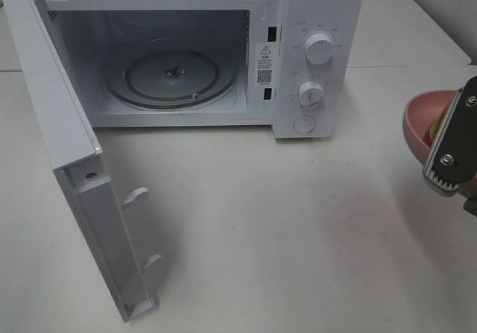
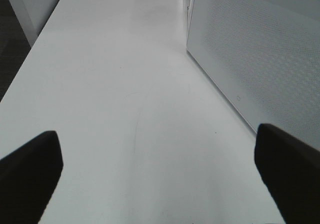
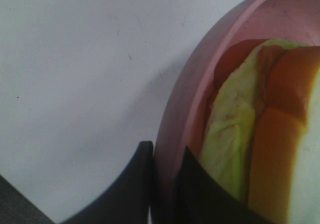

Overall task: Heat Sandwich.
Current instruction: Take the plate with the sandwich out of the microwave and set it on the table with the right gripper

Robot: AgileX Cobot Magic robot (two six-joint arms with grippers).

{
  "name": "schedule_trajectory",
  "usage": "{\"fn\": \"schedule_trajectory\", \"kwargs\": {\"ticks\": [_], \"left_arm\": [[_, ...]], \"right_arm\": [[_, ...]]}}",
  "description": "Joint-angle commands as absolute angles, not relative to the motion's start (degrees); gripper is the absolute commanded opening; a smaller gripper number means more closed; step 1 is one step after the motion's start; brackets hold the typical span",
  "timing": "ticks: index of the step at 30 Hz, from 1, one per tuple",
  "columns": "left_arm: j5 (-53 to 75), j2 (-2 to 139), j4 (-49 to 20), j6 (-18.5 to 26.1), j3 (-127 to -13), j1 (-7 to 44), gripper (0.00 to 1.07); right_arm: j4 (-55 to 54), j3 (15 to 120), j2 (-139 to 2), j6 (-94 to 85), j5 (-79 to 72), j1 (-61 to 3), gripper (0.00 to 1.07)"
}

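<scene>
The sandwich [image 3: 270, 134], with orange crust and pale green filling, lies on a round pink plate [image 3: 200, 73]. My right gripper [image 3: 165, 194] is shut on the plate's rim, one finger inside and one outside. In the exterior high view the plate [image 1: 416, 121] hangs above the table at the far right, to the right of the microwave [image 1: 313, 20], with the right gripper [image 1: 447, 154] covering most of it. A sliver of the sandwich [image 1: 431, 133] shows. My left gripper [image 2: 160, 179] stands open over bare table with nothing between its fingers.
The microwave door [image 1: 74, 162] is swung wide open to the left. The glass turntable [image 1: 171, 76] inside carries nothing. Two knobs [image 1: 319, 48] sit on the control panel. A white dotted panel of the microwave [image 2: 260, 48] stands beside the left gripper.
</scene>
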State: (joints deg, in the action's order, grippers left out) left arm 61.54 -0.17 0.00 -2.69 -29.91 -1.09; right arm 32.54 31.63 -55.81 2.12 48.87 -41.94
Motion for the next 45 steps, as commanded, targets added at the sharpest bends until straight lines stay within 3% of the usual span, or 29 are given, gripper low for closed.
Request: {"fn": "schedule_trajectory", "kwargs": {"ticks": [1,30,45], "left_arm": [[61.1,-0.6,-0.4,-2.7,-29.7,-1.3,1.00],[61.1,-0.6,-0.4,-2.7,-29.7,-1.3,1.00],[61.1,-0.6,-0.4,-2.7,-29.7,-1.3,1.00]], "right_arm": [[37.1,31.6,-55.5,7.9,51.3,-41.6,0.00],[44.9,34.3,-71.7,43.9,55.0,-41.6,0.00],[48.0,37.7,-80.4,46.3,49.7,-39.5,0.00]]}}
